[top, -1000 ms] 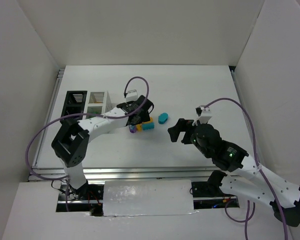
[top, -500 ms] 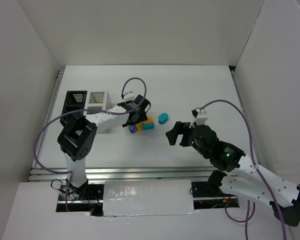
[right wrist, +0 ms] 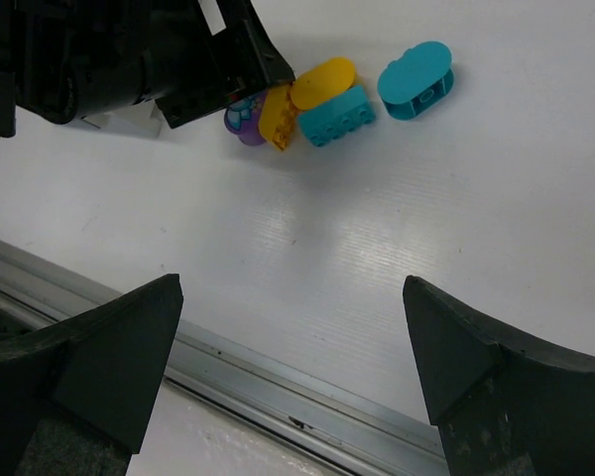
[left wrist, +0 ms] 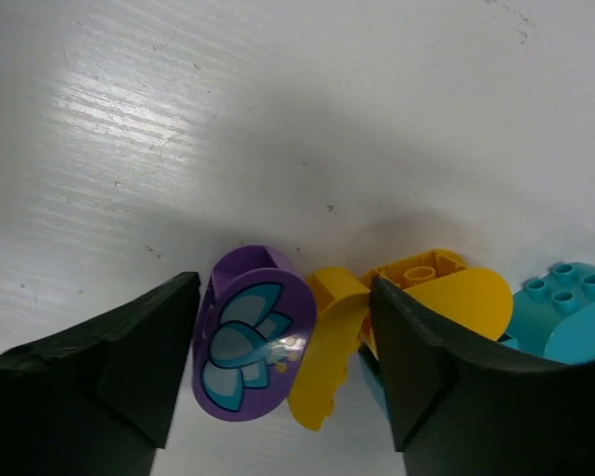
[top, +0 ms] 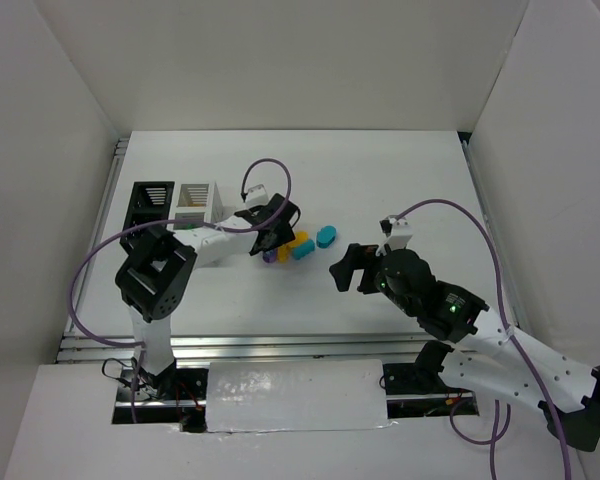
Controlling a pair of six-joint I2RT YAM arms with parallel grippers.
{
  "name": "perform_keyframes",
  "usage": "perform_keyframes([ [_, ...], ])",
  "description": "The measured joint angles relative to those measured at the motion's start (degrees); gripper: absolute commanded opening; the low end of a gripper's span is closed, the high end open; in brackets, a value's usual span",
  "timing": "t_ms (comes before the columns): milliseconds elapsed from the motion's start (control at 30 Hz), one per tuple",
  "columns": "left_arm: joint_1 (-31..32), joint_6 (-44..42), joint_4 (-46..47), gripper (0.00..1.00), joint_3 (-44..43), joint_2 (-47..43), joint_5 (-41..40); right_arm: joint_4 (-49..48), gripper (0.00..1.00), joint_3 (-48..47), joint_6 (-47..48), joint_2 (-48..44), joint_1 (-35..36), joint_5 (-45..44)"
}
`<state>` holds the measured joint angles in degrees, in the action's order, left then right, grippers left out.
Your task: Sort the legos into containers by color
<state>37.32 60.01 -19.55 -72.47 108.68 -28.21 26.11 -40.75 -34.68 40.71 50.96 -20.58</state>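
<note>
A small pile of legos lies mid-table: a purple rounded brick point(top: 268, 256), yellow-orange bricks point(top: 298, 240), a teal brick point(top: 304, 251) and a separate teal rounded brick point(top: 326, 236). My left gripper point(top: 272, 240) is down at the pile. In the left wrist view it point(left wrist: 283, 382) is open, its jaws standing on either side of the purple brick point(left wrist: 250, 347) and a yellow brick point(left wrist: 329, 347). Another yellow brick point(left wrist: 446, 293) and the teal brick point(left wrist: 560, 307) lie just outside. My right gripper point(top: 346, 264) is open and empty, hovering to the right of the pile.
The black container point(top: 152, 184) and the white container point(top: 198, 184) stand side by side at the left, just behind the left arm. A metal rail point(right wrist: 307, 397) runs along the table's near edge. White walls enclose the table.
My left gripper has shifted slightly left and down onto the pile, and the bricks have turned a little. My right gripper has crept left toward the pile.
</note>
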Motion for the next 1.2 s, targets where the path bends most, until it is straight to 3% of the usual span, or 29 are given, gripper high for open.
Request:
perform_keyframes([
  [533, 0.0, -2.8, -1.9, 0.98, 5.7, -4.1, 1.9, -1.0, 1.00, 0.0, 0.1, 1.0, 0.0, 0.5],
  [767, 0.0, -2.8, -2.1, 0.91, 7.2, -4.1, 3.3, -1.1, 1.00, 0.0, 0.1, 1.1, 0.0, 0.7],
  [867, 0.2, -2.6, -1.9, 0.67, 7.3, -4.1, 4.0, -1.5, 1.00, 0.1, 0.1, 1.3, 0.0, 1.0],
  [900, 0.3, -2.6, -1.7, 0.49, 7.4, -4.1, 4.1, -1.8, 1.00, 0.2, 0.1, 1.5, 0.0, 1.2],
  [1000, 0.5, -3.1, -0.8, 0.11, 8.3, -5.0, 4.6, -3.0, 1.00, 0.9, 0.2, 1.9, 0.0, 2.2],
  [1033, 0.7, -3.2, -0.5, 0.04, 8.9, -5.6, 4.9, -3.4, 1.00, 1.2, 0.2, 2.0, 0.0, 2.5],
  [1200, 2.1, -5.7, -0.2, 0.00, 10.6, -11.3, 6.5, -6.0, 0.99, 3.0, -0.5, 2.5, -1.3, 5.5],
])
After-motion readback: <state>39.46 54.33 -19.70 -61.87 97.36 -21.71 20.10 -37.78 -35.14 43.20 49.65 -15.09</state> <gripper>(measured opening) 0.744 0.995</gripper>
